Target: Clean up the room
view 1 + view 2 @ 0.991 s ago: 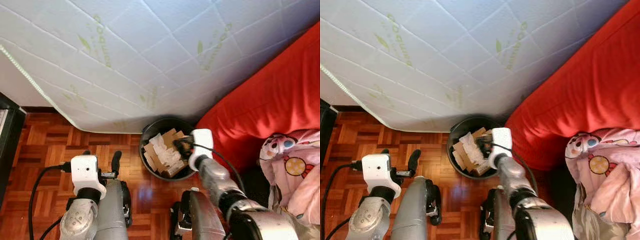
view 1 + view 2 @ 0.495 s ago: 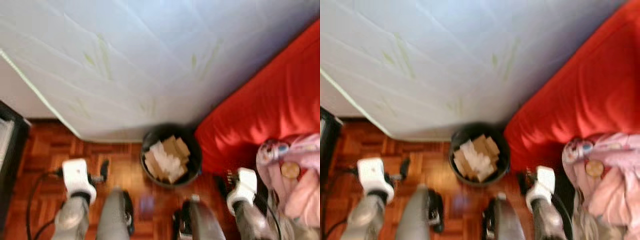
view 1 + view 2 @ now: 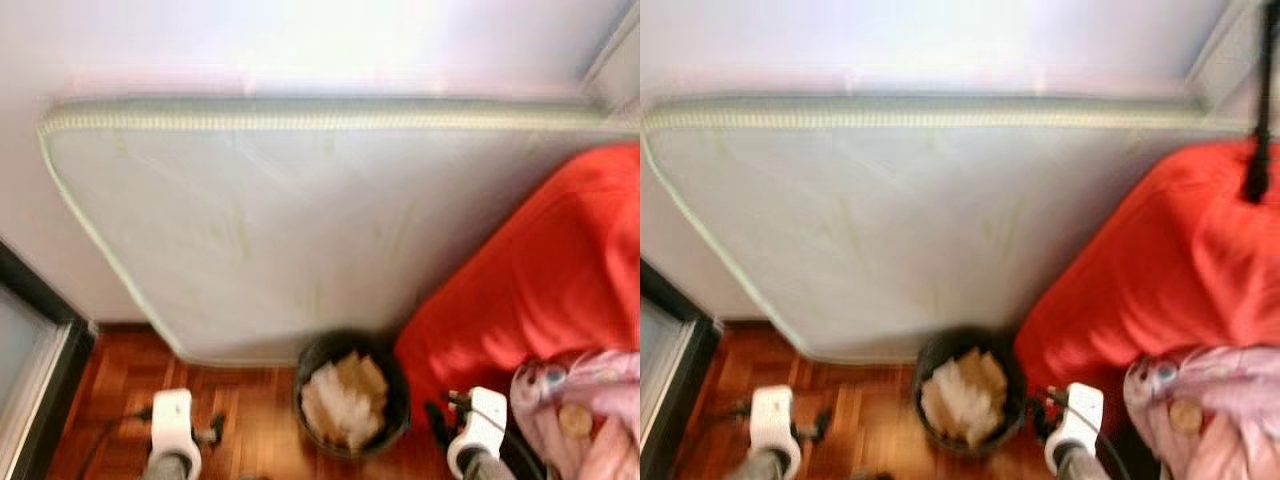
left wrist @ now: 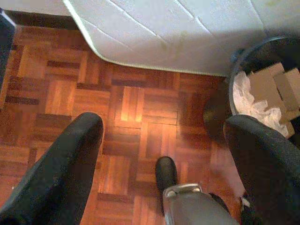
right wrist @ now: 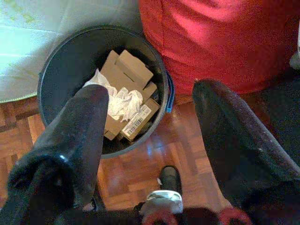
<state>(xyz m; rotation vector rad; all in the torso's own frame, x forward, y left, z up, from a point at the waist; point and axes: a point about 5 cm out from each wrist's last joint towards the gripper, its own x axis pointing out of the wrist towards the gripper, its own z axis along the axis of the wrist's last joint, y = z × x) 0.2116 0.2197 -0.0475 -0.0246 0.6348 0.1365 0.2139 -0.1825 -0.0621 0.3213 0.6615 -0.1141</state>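
Both arms hang low and empty, so one drop-off looks done and the next call is finding more litter. At lower left of the head view the left end effector [image 4: 161,136] is released over bare parquet floor [image 4: 126,108]. The bin [image 3: 352,400], bottom centre, holds cardboard and crumpled paper [image 5: 123,104]. The right end effector [image 5: 150,122] hangs released just to the right of it. The mattress [image 3: 300,230] and red sofa [image 3: 530,290] hem it in.

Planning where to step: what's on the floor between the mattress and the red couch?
The black bin, filled with cardboard and crumpled paper, sits between the mattress and the couch, seen in both eye views.
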